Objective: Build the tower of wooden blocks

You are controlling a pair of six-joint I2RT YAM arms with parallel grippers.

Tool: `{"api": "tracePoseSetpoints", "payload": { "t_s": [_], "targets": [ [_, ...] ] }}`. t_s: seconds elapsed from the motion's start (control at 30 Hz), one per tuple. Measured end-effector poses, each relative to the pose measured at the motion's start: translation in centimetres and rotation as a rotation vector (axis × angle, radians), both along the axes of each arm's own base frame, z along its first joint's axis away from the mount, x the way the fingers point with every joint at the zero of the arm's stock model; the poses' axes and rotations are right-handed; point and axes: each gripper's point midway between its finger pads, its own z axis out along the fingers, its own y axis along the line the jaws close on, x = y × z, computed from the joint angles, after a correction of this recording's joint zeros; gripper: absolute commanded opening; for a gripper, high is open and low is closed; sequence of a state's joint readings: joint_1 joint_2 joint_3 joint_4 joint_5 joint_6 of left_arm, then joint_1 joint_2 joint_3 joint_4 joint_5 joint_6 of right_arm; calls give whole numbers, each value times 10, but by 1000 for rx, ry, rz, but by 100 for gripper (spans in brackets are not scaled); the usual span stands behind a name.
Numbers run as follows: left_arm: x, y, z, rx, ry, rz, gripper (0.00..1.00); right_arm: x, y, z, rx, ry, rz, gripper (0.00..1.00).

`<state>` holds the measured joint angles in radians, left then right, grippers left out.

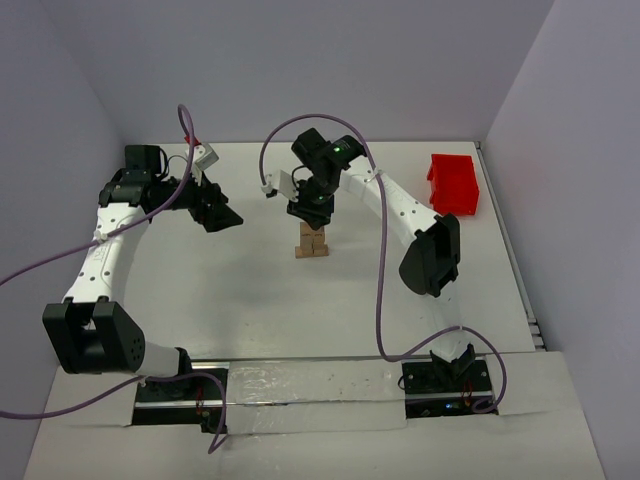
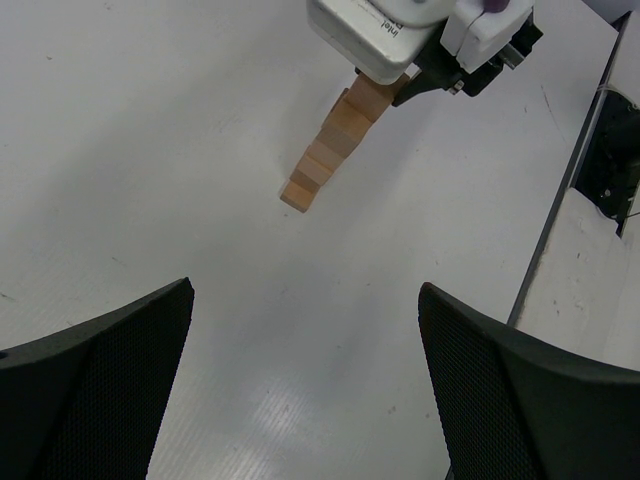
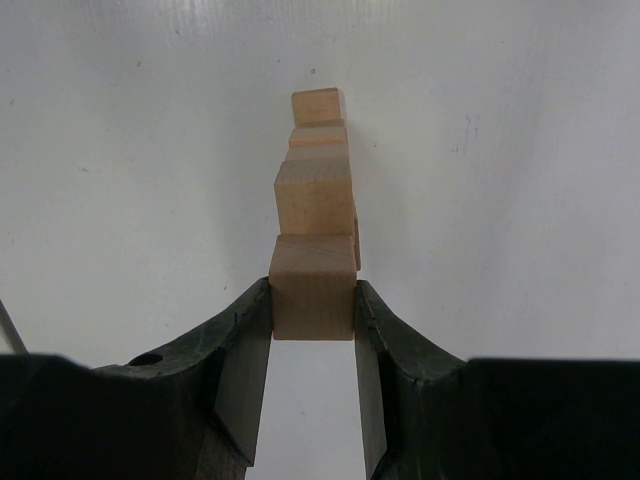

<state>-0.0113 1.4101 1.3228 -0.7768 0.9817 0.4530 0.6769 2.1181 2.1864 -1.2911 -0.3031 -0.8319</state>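
Note:
The tower (image 1: 313, 243) of tan wood blocks stands mid-table, wider at its base. In the right wrist view it stretches away from the jaws (image 3: 315, 165). My right gripper (image 1: 310, 212) hangs directly over it, shut (image 3: 313, 300) on one wood block (image 3: 313, 285) that sits at the tower's top; I cannot tell whether it touches the block below. My left gripper (image 1: 217, 215) is open and empty (image 2: 305, 290), well to the left of the tower, which shows in its view (image 2: 325, 155) under the right wrist's camera housing (image 2: 380, 35).
A red plastic bin (image 1: 455, 185) stands at the back right, by the right wall. Purple cables loop over both arms. The table's near edge with the arm bases (image 1: 300, 385) runs along the bottom. No loose blocks show on the table.

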Motion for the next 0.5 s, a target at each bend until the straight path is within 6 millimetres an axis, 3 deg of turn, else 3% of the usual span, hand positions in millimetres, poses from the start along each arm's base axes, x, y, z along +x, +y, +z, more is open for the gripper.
{"api": "tracePoseSetpoints", "payload": {
  "t_s": [0.5],
  "targets": [
    [0, 0, -2, -1, 12, -2, 99, 0, 1, 0, -2, -8, 18, 8]
  ]
}}
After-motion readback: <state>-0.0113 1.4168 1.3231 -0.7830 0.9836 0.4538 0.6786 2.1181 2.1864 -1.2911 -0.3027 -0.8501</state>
